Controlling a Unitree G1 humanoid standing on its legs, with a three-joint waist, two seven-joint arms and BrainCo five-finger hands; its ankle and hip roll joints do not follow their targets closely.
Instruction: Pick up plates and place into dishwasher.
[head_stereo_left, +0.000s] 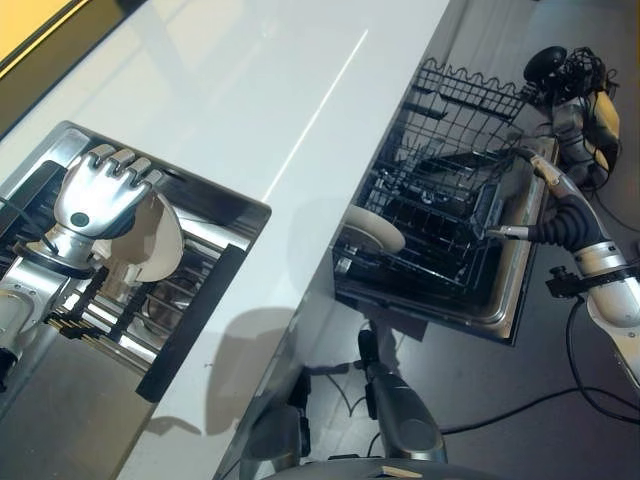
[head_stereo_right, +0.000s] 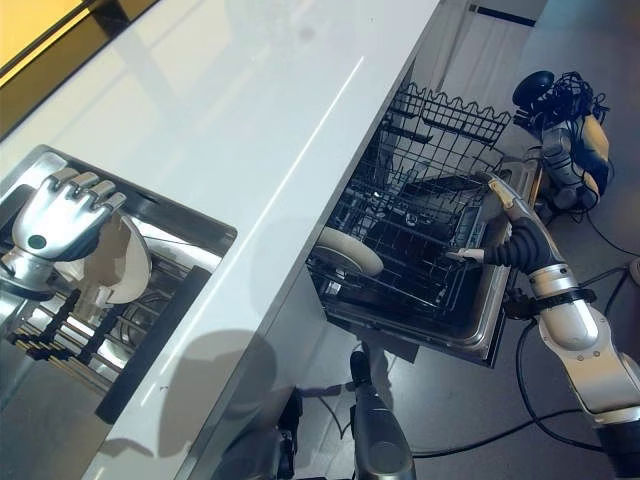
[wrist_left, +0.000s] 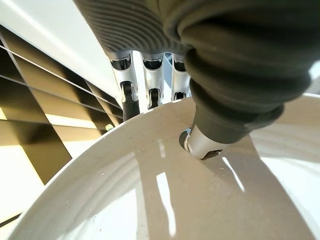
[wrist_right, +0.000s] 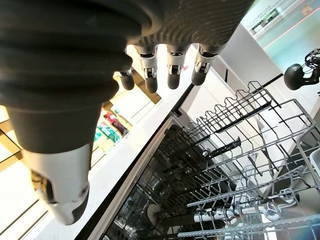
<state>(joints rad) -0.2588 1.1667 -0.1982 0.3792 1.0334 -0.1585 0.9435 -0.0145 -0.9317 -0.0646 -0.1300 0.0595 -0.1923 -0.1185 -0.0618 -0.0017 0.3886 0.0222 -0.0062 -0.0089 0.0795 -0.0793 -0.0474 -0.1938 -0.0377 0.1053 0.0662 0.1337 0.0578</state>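
Note:
My left hand (head_stereo_left: 100, 195) is down in the sink (head_stereo_left: 225, 200) at the left, shut on a white plate (head_stereo_left: 155, 245). In the left wrist view its thumb (wrist_left: 220, 125) presses the plate's inner face (wrist_left: 150, 200) and the fingers (wrist_left: 127, 95) curl behind the rim. The plate stands tilted on edge above the sink's rack. Another white plate (head_stereo_left: 375, 230) stands at the near left corner of the pulled-out dishwasher rack (head_stereo_left: 450, 200). My right hand (head_stereo_left: 560, 205) hovers over the rack's right side, open and holding nothing, its fingers (wrist_right: 172, 70) relaxed.
A long white countertop (head_stereo_left: 300, 100) runs between the sink and the dishwasher. The dishwasher's lowered door (head_stereo_left: 520, 270) lies under the black wire rack. Dark gear with cables (head_stereo_left: 575, 80) sits on the floor beyond the door. A black strip (head_stereo_left: 195, 315) borders the sink.

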